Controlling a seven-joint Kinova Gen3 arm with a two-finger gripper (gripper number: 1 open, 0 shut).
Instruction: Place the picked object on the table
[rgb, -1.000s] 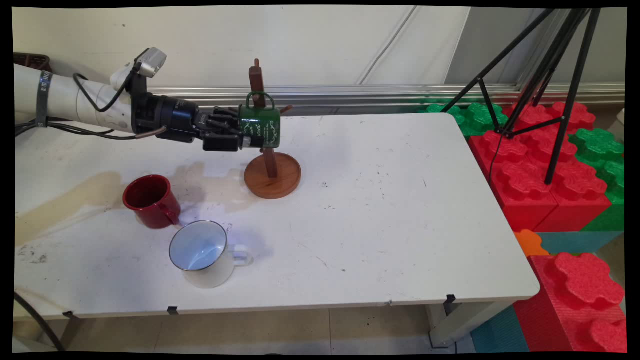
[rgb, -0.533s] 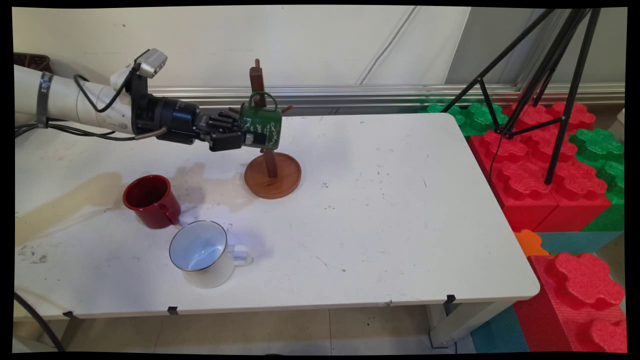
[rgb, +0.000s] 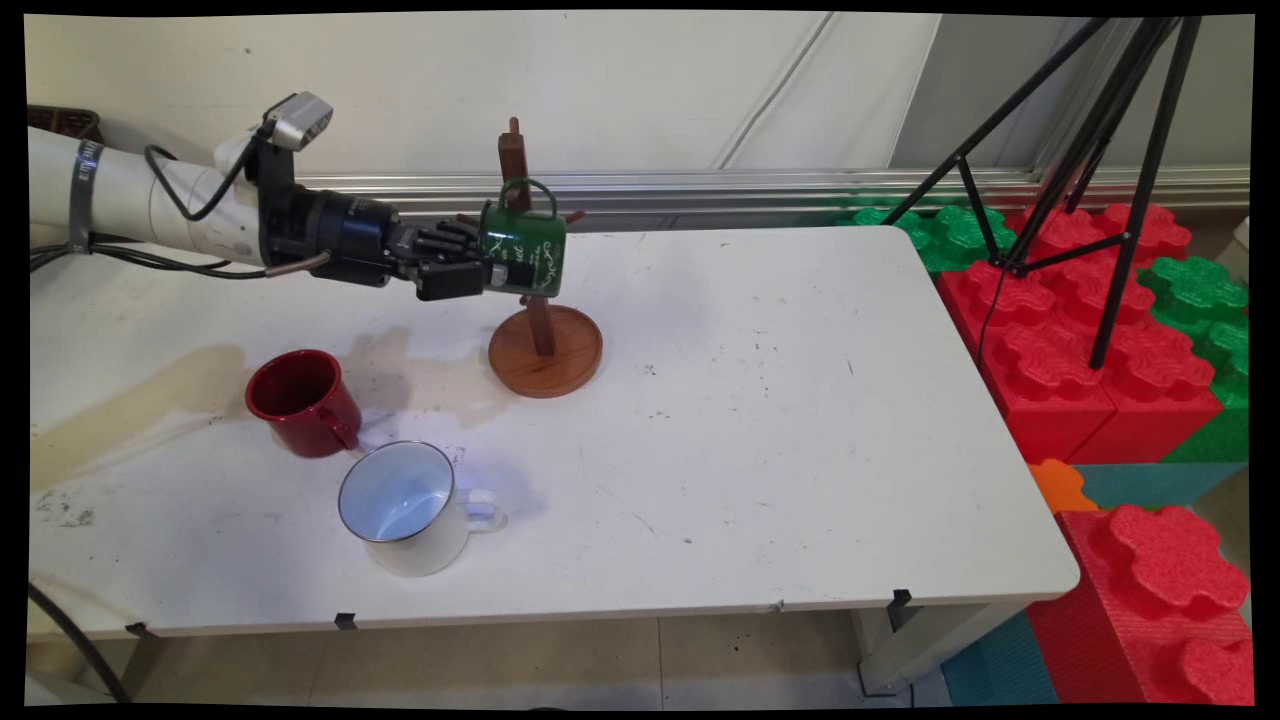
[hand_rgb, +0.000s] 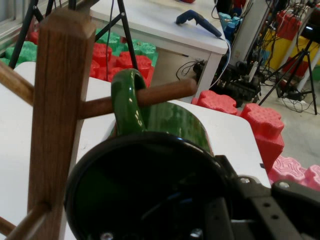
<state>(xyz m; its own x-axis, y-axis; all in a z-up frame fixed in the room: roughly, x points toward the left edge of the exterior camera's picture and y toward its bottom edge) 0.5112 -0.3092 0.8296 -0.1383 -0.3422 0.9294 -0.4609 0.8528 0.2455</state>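
So the end effector (rgb: 492, 268) is clamped on the rim of a green mug (rgb: 524, 252), held sideways with the mouth facing back toward the wrist, right up against the wooden mug tree (rgb: 530, 250). In the hand view the mug's handle (hand_rgb: 126, 102) is still looped over one of the pegs (hand_rgb: 165, 93), with the post (hand_rgb: 57, 115) just to the side of the end effector. My read is that doing this bit well comes down to keeping the handle loop square to the peg and sliding it off past the peg's tip before any letting go, since a mug sitting out near the tip looks like it could slide off. I'd also keep it gentle against the post, because the round base (rgb: 545, 350) below the end effector is only standing on the counter (rgb: 780, 420). The red mug (rgb: 302, 400) and white mug (rgb: 405, 505) sit well below and apart from it, out of the way.
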